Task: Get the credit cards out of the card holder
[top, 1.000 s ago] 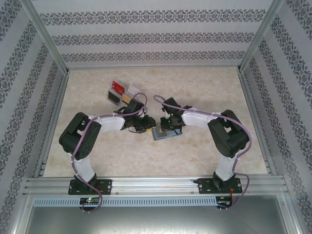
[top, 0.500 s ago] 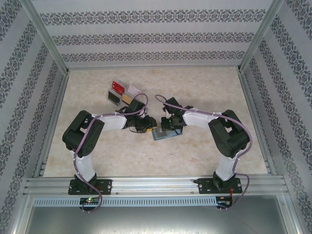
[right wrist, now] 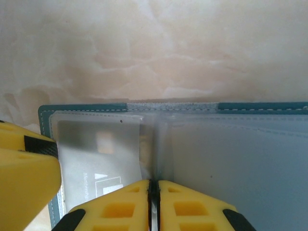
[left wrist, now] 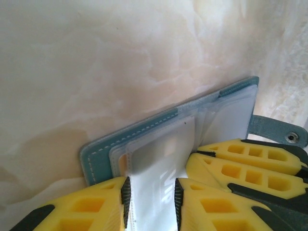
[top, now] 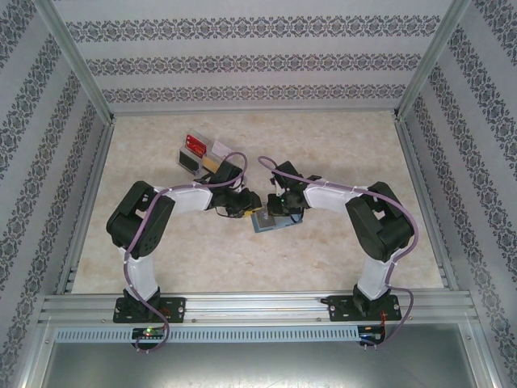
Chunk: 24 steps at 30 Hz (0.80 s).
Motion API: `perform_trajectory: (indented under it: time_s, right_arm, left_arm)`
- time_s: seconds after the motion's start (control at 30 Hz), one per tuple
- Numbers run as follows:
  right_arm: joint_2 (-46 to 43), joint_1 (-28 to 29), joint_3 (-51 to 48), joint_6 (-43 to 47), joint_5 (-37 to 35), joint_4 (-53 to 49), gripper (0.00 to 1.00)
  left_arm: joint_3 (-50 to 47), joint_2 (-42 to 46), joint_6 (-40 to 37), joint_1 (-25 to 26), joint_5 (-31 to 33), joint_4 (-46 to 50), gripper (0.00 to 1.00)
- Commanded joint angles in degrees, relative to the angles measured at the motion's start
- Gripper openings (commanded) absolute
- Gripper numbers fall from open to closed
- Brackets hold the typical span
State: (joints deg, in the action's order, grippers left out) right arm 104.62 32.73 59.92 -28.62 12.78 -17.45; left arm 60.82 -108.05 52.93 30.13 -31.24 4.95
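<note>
- Card holder [top: 267, 225]: blue-grey bifold lying open and flat on the tabletop [top: 347, 145], near its middle and between the two arms' wrists. The left wrist view shows its stitched border [left wrist: 126, 138] and clear sleeves [left wrist: 226, 113] fanned over the inside.
- Snap strap [left wrist: 281, 134]: a tab with a metal stud that sticks out from the holder's edge and lies flat on the tabletop.
- Credit cards, in tray: four sit close together in a grey tray beyond the left arm, well apart from the holder. The red one [top: 195, 143] and the white one [top: 220, 148] are farther back. The dark one [top: 187, 160] and the orange-yellow one [top: 208, 164] are nearer, the last partly under the arm's cable.
- Credit card, in holder [right wrist: 98, 161]: a pale card with faint print, seen through the clear pocket of the half nearest the left arm.
- Left fingers [left wrist: 108, 204]: parted with a clear gap, one on either side of a clear sleeve leaf at the holder's near edge. Whether the pads touch the leaf cannot be told.
- Right fingers [right wrist: 137, 199]: pressed together at the holder's middle fold, with a thin clear leaf of the holder pinched edge-on between them. In the left wrist view they [left wrist: 240, 161] lie over the holder's other half.
</note>
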Motion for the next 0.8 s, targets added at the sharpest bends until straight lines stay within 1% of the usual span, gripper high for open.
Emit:
perform_trajectory:
  time_s: [0.0, 0.2, 0.43, 0.77]
  right_arm:
    - [2.1, -0.5, -2.3, -0.6, -1.6, -1.6, 0.13]
    - [2.5, -0.5, -2.4, -0.7, -1.2, -1.3, 0.13]
    - [2.5, -0.5, -2.7, -0.6, -1.1, -1.1, 0.12]
    - [2.5, -0.5, -2.7, -0.7, -1.0, -1.0, 0.12]
  left_arm:
    - [1.1, 0.8, -1.7, 0.7, 3.7, 5.5, 0.33]
    - [1.5, -1.2, -1.4, 1.0, 0.7, 3.6, 0.33]
    - [2.1, -1.5, -1.9, 1.2, -1.3, 2.0, 0.28]
    - [1.8, -0.5, -2.7, 1.3, -0.9, 1.8, 0.26]
